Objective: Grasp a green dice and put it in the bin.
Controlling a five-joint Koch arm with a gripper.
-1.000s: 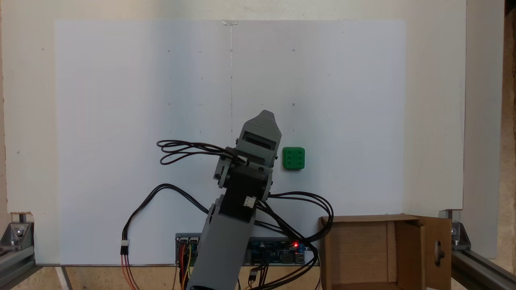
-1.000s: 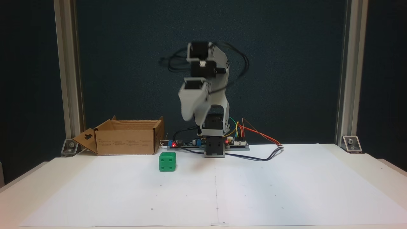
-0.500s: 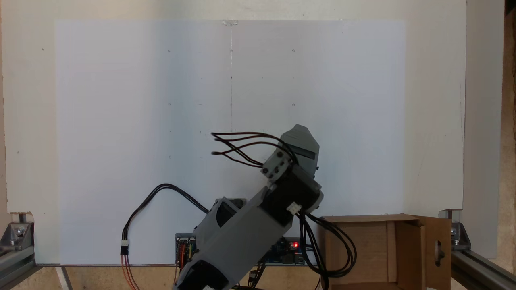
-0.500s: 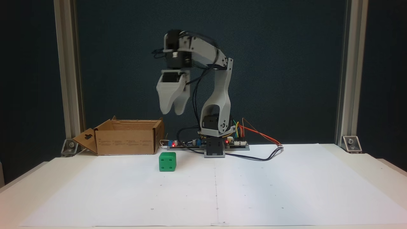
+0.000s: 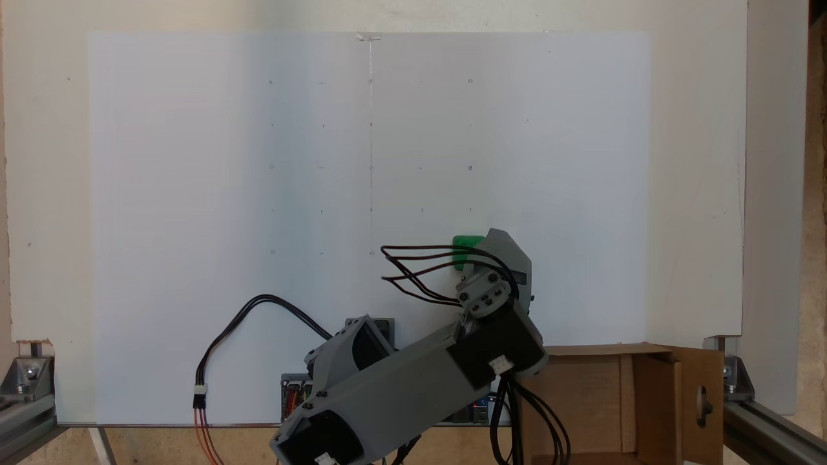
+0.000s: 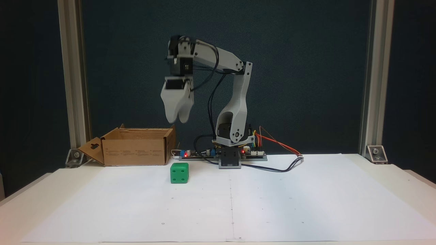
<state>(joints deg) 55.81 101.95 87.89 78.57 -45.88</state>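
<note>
We see the arm bent over, its gripper (image 6: 177, 121) hanging high above the green dice (image 6: 179, 173), jaws open and empty. The dice, a bright green cube with recessed pips, sits on the tabletop (image 6: 306, 204) near the bin (image 6: 136, 149).

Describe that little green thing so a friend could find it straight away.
Start at the brown cardboard box at the table's back edge. Just in front of its right corner, on the white paper sheet, sits the green dice. It is the one bright green cube there, dimpled with pips.
</note>
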